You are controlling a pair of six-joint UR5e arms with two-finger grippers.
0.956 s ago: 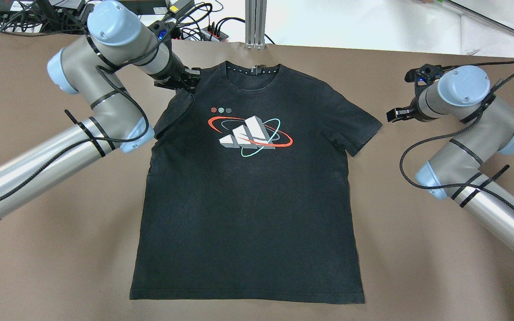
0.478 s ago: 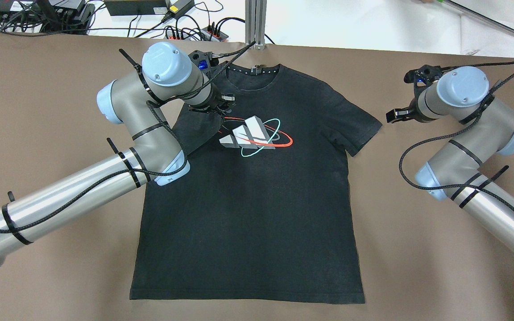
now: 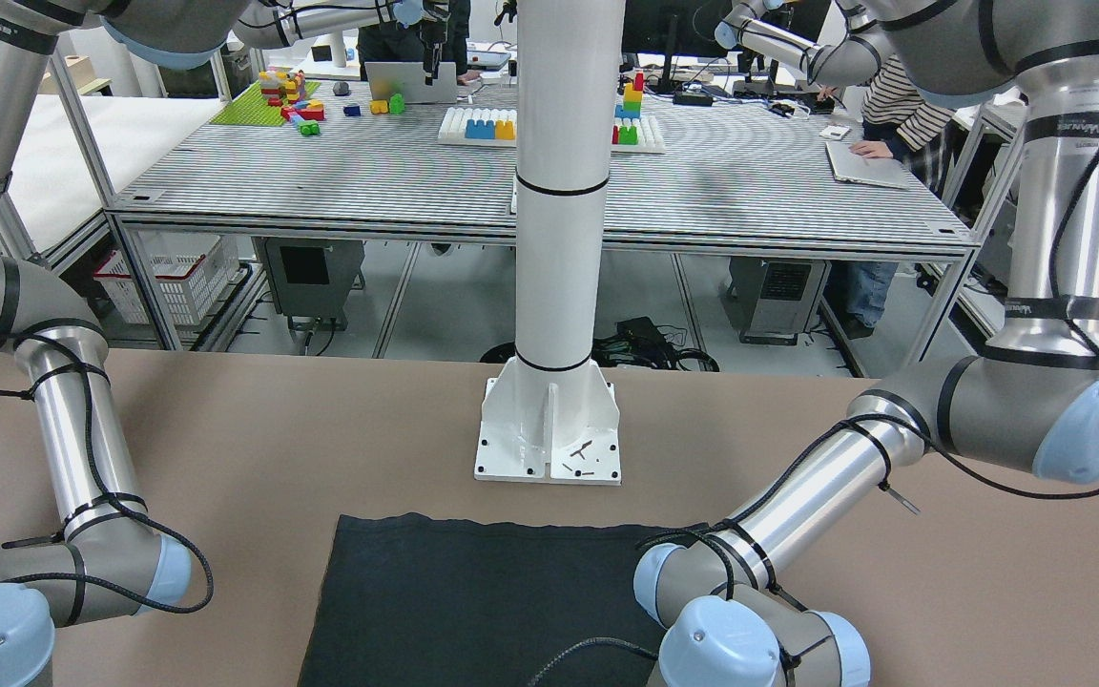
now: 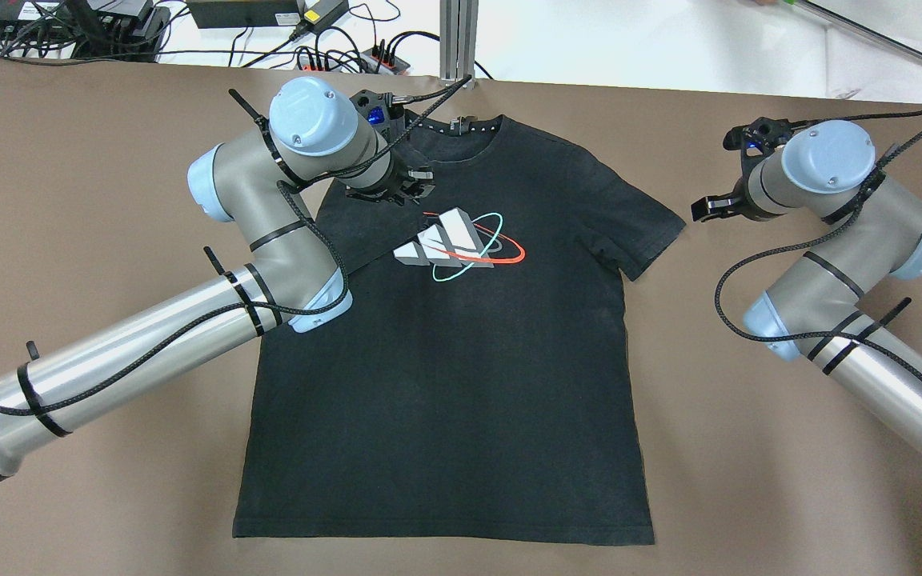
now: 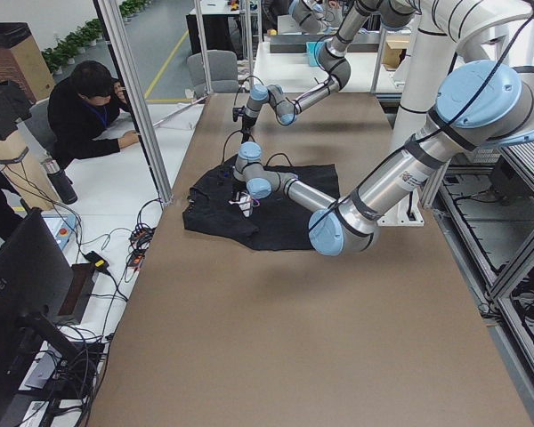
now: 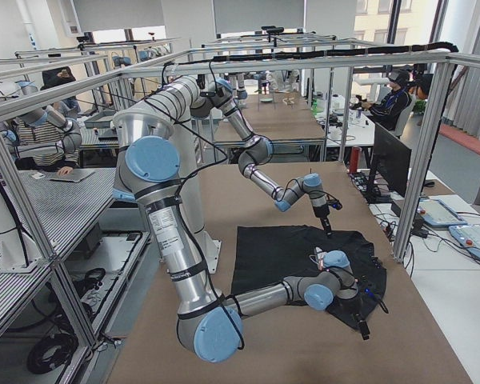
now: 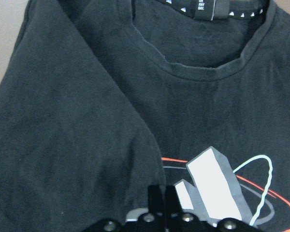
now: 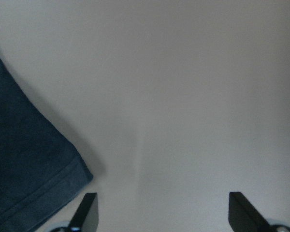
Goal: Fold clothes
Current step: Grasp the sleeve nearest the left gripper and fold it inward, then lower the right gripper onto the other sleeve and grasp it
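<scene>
- Front-facing view – the black T-shirt [image 3: 473, 592] lies flat on the brown table [image 3: 273, 439], its straight hem towards the white post [image 3: 559, 239]. The left arm's wrist joints [image 3: 731, 639] sit over the shirt's edge; neither gripper can be seen here.
- Overhead view – the left gripper [image 4: 411, 192] is low over the chest of the T-shirt, its fingers nearly together and starting to open at the sleeve [image 4: 349, 232] on its own side. That sleeve is doubled inward over the chest, and its fold runs diagonally back from the gripper towards the arm. The print [image 4: 461, 244] is just beside the fingertips, and the collar [image 4: 461, 128] is a little beyond them.
- Overhead view – the right gripper [image 4: 705, 208] hovers over bare table, just outside the tip of the other sleeve [image 4: 645, 224] and not touching it.
- Left-side view – the left gripper [image 5: 244, 205] points down onto the shirt, while the right gripper [image 5: 242, 116] hangs beyond the shirt's far edge. Finger spacing cannot be read at this distance.
- Right-side view – the far arm's left gripper [image 6: 327, 227] reaches down to the cloth, and the near arm ends just beside the shirt's near sleeve.
- Left wrist view – the two fingers [image 7: 157, 200] are close together with dark fabric at their tips. The folded sleeve spreads out to one side of them, and the print begins just on the other side. The collar is ahead.
- Right wrist view – the right gripper's fingers [image 8: 87, 208] stand wide apart and hold nothing. Bare table lies between and ahead of them, and the sleeve's hemmed corner is just outside one finger.
</scene>
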